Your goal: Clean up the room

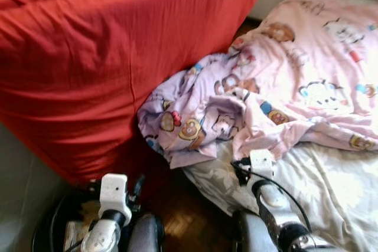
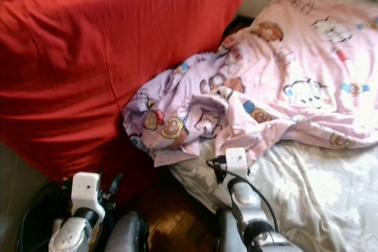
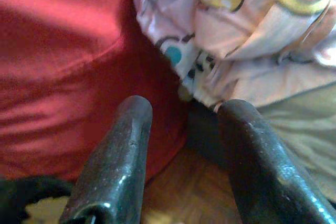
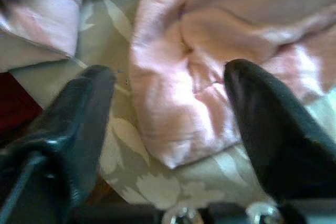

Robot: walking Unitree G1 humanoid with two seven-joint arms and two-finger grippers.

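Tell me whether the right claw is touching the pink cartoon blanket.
Cannot tell. In the right wrist view the open right claw straddles a fold of the pink cartoon blanket over the floral sheet, but no contact or gap shows plainly.

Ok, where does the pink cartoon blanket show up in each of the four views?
Left eye: blanket spreads from centre to upper right, its bunched end beside the red sheet.
Right eye: blanket again centre to upper right.
Left wrist: crumpled blanket beyond the open left gripper.
Right wrist: a pink fold between the open right gripper's fingers.
Shared landmark: the grey floral sheet under it.
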